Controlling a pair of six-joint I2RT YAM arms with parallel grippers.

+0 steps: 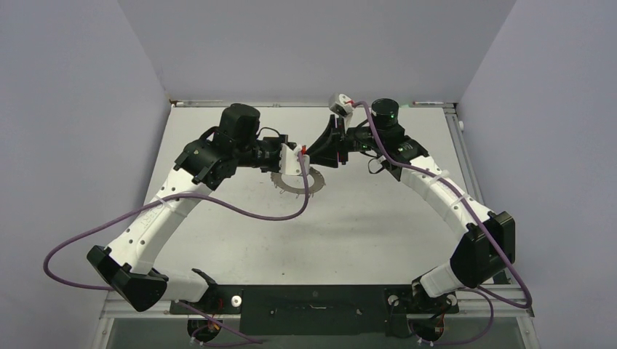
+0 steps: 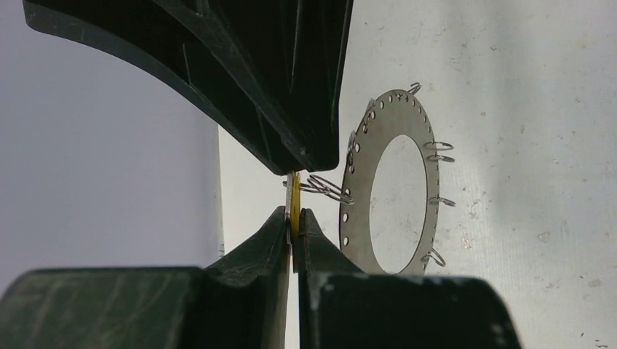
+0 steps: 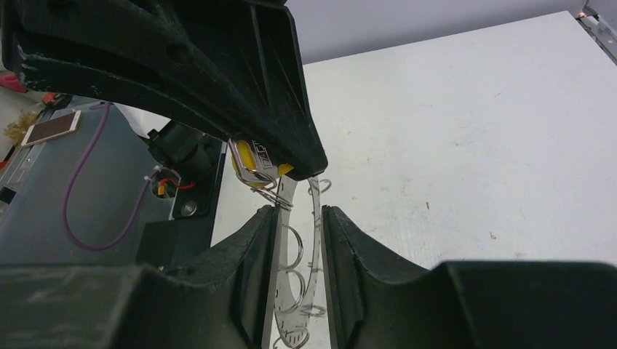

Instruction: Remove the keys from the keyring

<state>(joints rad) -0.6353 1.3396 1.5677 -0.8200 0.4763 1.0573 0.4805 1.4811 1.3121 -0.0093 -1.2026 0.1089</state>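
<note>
- This is a robotics lab cell, a bare test bench and not a lived-in room.
- A plain white table (image 1: pixel 364 233) sits boxed in by blank grey walls (image 1: pixel 73 109) on three sides, with a metal rail (image 1: pixel 429 104) along its far edge.
- The left arm (image 1: pixel 160 218) and right arm (image 1: pixel 444 196) are fixed to a black base plate (image 1: pixel 313 298) at the near edge.
- Loose purple cables (image 1: pixel 247 214) trail from both arms.
- The right wrist view shows a grey bench with a phone (image 3: pixel 51 127) beyond the table.
</note>
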